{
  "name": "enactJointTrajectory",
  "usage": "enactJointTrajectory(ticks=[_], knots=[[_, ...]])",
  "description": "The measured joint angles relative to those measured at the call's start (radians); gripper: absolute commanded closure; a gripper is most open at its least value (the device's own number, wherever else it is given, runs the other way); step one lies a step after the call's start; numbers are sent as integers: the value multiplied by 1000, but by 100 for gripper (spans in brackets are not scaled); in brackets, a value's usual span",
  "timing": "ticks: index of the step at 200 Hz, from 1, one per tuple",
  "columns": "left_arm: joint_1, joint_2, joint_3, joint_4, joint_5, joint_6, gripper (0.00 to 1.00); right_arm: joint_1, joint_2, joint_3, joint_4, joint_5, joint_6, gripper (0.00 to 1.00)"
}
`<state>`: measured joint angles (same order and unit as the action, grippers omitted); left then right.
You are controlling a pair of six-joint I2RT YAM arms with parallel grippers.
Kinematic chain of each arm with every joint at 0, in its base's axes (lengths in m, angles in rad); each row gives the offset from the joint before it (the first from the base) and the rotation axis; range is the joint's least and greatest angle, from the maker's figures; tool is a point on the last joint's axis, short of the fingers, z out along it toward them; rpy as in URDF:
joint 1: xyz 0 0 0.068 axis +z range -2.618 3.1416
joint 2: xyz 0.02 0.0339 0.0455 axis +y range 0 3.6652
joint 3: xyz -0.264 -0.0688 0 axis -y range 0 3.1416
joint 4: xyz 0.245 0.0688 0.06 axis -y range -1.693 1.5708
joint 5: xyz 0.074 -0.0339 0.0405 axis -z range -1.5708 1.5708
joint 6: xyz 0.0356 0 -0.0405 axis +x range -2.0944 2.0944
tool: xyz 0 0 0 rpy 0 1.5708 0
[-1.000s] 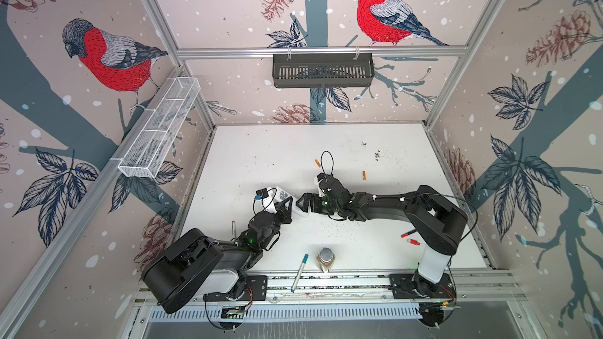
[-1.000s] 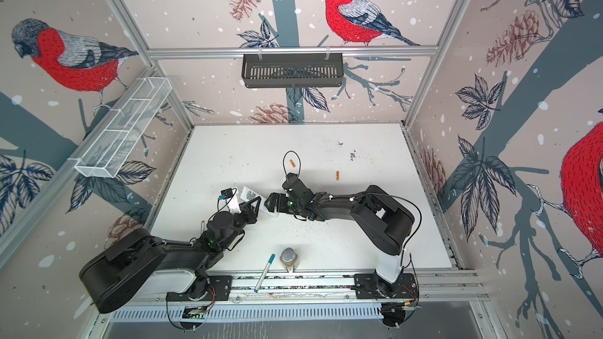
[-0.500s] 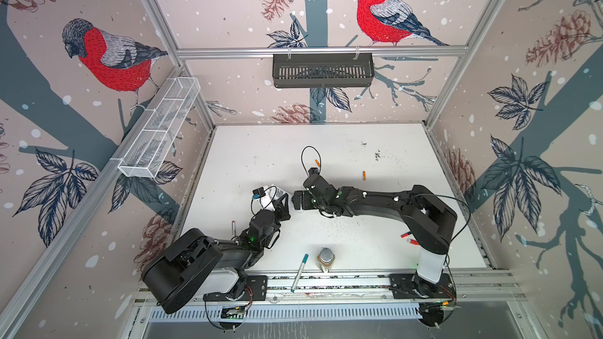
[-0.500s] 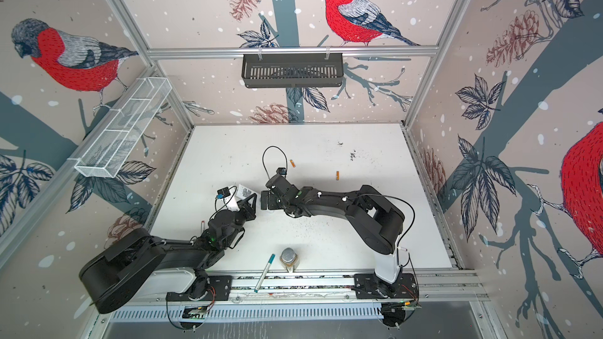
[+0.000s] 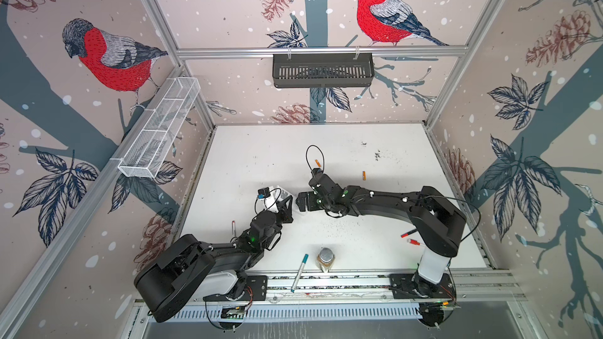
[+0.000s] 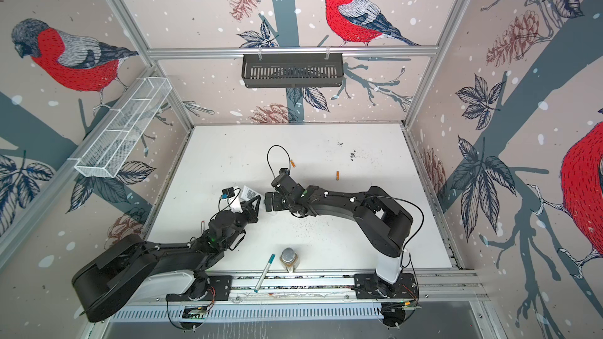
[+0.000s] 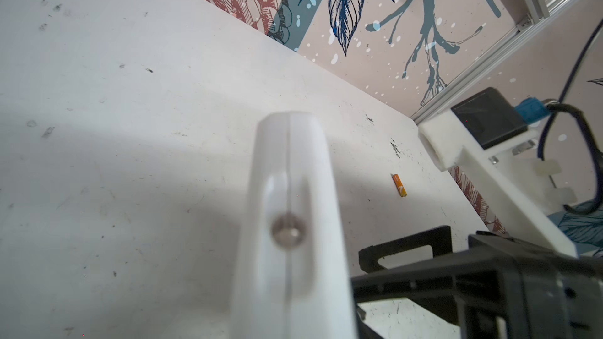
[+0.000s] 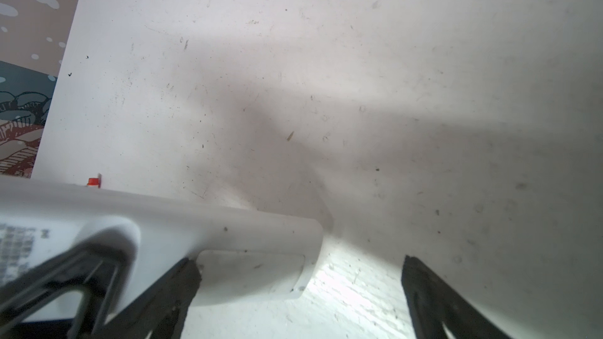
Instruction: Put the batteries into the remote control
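Jaws on your left arm are pinched on the slim white rectangular remote control (image 8: 212,223), holding it tilted up off the white worktop (image 5: 359,229) near the middle, QR-code label (image 6: 250,193) showing. Jaws on your right arm stand spread wide at its free end. One black finger (image 8: 169,291) sits right against the remote's edge, though I cannot tell whether it touches.

Your main risk is that contact. The remote is held only by a narrow pinch, so a sideways nudge from the right finger could twist it in the grip or knock it loose. I cannot tell whether the battery bay is open, so do not assume it is.

Both small orange cylindrical batteries lie on the worktop, well apart from the remote: one (image 5: 317,163) just behind the right wrist, under its looping black cable (image 5: 310,157), the other (image 5: 363,175) further right. They are round, so a swing of that arm or cable could send one rolling.

As for containers, the white wire-mesh basket (image 5: 156,131) on the left wall and the black slotted basket (image 5: 323,69) on the back rail show nothing inside. The small metal-lidded glass jar (image 5: 325,258) at the front edge looks amber, but its contents are unclear.
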<state>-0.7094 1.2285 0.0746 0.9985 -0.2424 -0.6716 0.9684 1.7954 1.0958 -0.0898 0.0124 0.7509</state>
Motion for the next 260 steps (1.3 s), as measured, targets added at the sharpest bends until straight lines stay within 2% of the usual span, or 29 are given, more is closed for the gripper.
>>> enactJointTrajectory(ticks=[78,202,260], knots=[[-3,18,1,17,56,7,100,-1,-48,-36,-23,2,-21,0],[-5,55,3,63,63,6,100,18,-114,-77,-44,47,-25,0],[-5,61,5,67,63,7,100,19,-149,-68,-58,46,-66,1]])
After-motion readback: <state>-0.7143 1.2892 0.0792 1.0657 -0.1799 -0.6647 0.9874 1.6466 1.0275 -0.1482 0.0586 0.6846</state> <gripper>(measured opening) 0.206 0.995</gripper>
